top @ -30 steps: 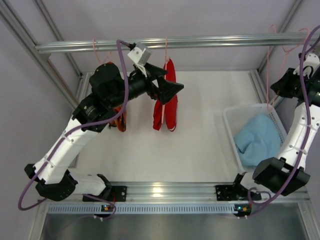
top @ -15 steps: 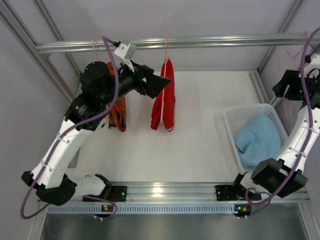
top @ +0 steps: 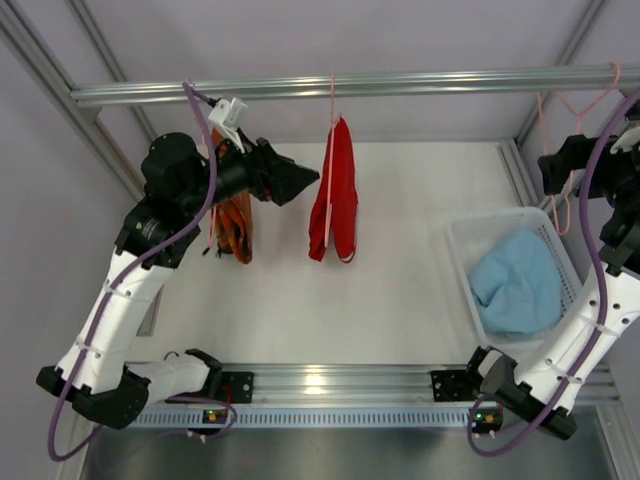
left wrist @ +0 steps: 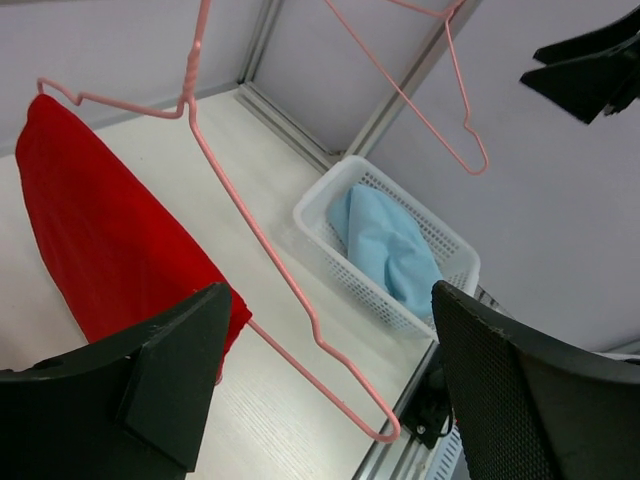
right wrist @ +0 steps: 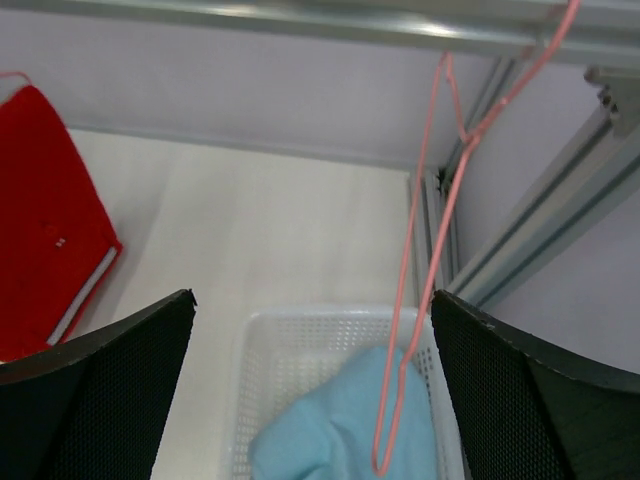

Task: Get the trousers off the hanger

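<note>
- Red trousers [top: 335,190] hang under the rail's [top: 420,82] middle, the orange pair [top: 235,228] under its left part, and the blue pair [top: 515,280] lies in a basket [top: 456,236] below its right end.
- Left gripper [top: 303,180], beside the red pair, and right gripper [right wrist: 310,300]: fingers apart, empty.
- Likely step: the approach to pair 2 of 3. Next, clamp the red cloth and pull downward.
</note>
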Available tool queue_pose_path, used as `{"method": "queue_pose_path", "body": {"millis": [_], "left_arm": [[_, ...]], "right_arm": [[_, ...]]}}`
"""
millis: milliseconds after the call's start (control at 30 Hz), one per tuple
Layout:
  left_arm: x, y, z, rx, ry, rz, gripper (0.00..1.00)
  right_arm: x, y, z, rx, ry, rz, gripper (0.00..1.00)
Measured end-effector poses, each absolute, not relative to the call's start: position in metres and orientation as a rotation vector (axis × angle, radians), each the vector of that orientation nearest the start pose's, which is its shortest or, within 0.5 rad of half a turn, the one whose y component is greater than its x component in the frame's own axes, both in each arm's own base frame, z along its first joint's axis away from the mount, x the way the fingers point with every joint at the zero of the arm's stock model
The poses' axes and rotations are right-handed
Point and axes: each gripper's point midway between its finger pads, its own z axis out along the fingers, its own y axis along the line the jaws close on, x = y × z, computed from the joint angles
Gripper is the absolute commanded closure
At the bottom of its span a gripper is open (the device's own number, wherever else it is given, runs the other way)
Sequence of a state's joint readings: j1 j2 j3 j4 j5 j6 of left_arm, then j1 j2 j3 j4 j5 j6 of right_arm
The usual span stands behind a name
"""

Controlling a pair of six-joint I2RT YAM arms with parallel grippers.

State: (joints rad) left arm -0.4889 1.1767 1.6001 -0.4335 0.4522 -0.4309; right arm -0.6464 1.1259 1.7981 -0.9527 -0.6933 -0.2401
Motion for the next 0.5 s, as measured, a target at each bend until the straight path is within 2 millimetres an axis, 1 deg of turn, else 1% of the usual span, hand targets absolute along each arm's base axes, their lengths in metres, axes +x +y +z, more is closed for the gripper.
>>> {"method": "queue_pose_path", "body": {"millis": [67,133,200,267,367,433,500], "left_arm": [[0.255,-0.244,0.465,0.427,1.654,-1.093,0.18],[0.256,-0.249,0.454,0.423,1.684,-1.126,0.22],[0.260,-0.256,0.439,0.414,1.726,-1.164,0.25],[0.268,-0.265,0.423,0.396,1.762,-1.207,0.26],[0.280,-0.277,0.398,0.342,1.810,-1.290,0.30],[0.289,-0.283,0.387,0.294,1.823,-1.350,0.32],[0.295,-0.285,0.380,0.242,1.822,-1.409,0.35]], "right_arm": [[0.261,-0.055,0.472,-0.151,1.730,0.046,0.01],[0.256,-0.039,0.482,-0.182,1.698,0.112,0.00],[0.252,-0.027,0.484,-0.200,1.687,0.177,0.01],[0.250,-0.017,0.483,-0.216,1.682,0.242,0.01],[0.248,-0.007,0.478,-0.232,1.688,0.318,0.00],[0.248,-0.004,0.475,-0.238,1.695,0.353,0.00],[0.247,-0.001,0.472,-0.242,1.701,0.383,0.00]]}}
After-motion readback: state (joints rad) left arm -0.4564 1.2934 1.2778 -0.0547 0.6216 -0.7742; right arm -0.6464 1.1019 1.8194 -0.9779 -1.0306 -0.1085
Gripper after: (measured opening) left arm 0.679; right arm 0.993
